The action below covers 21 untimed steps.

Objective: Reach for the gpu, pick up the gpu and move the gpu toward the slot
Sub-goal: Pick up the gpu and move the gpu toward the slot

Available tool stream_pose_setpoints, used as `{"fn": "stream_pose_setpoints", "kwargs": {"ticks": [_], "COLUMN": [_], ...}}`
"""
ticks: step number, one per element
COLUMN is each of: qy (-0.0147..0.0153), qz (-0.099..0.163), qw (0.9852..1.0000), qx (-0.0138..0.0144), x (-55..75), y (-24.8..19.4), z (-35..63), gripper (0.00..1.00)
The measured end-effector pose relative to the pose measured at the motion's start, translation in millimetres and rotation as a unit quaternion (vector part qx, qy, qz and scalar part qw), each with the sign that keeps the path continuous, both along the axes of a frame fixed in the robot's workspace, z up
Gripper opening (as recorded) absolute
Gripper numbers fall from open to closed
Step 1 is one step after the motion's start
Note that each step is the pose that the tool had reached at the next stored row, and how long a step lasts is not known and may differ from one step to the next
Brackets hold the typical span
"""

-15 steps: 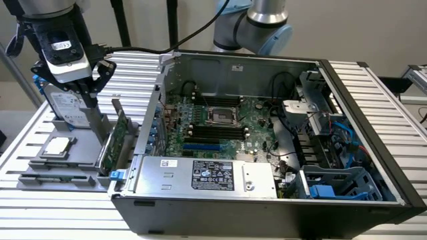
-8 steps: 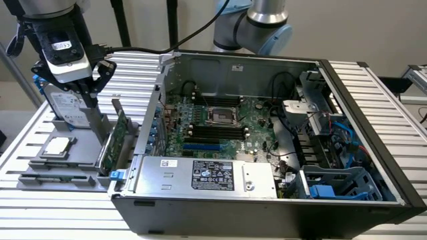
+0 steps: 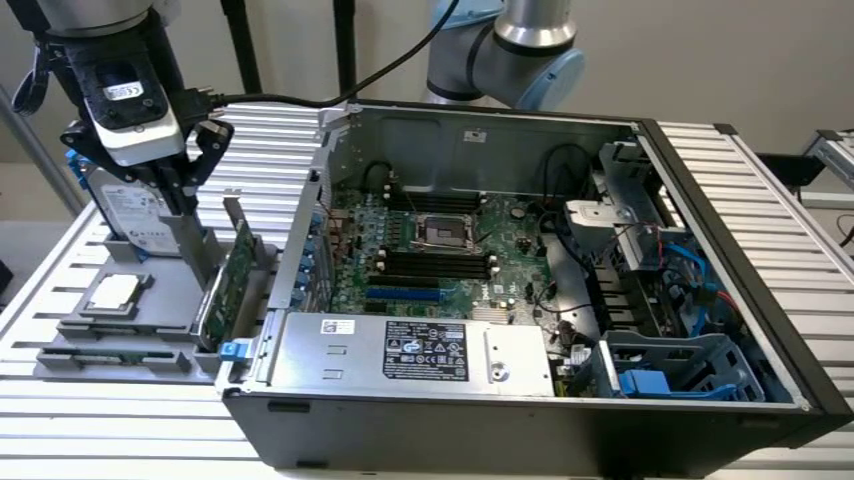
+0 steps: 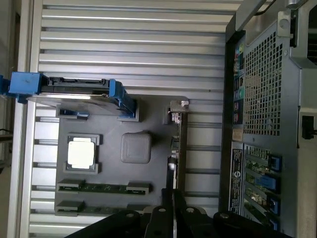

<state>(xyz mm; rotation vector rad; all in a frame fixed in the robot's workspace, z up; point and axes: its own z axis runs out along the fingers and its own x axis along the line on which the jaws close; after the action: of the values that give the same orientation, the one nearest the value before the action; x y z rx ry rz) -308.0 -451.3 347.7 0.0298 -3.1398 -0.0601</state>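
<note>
on the grey holder (image 4: pixel 111 173) beside the open pc case (image 3: pixel 534 430), the gpu (image 3: pixel 238 262) stands on edge, presumably so it can be pinched from above, with the hand (image 4: pixel 172 201) close over its top edge, can't tell if it's gripping or open.

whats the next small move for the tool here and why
Probably a short shift toward the gpu, centring the tool over its top edge before any descent. In the exterior view the tool hangs over the grey holder, to the exterior view's left of the card, which stands upright and untouched.
</note>
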Motion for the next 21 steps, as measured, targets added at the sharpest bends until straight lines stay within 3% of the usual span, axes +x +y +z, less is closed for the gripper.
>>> {"fn": "stream_pose_setpoints", "kwargs": {"ticks": [4,6,7,21], "qy": [0.0,-0.0007,-0.0009,-0.0011], "qz": [0.0,0.0,0.0,0.0], "qw": [1.0,1.0,1.0,1.0], "qx": [0.0,-0.0001,-0.0004,-0.0005], "x": [0.0,-0.1,-0.2,-0.3], "y": [0.0,0.0,0.0,0.0], "z": [0.0,-2.1,-3.8,-29.4], "gripper": [0.36,0.36,0.42,0.42]}}
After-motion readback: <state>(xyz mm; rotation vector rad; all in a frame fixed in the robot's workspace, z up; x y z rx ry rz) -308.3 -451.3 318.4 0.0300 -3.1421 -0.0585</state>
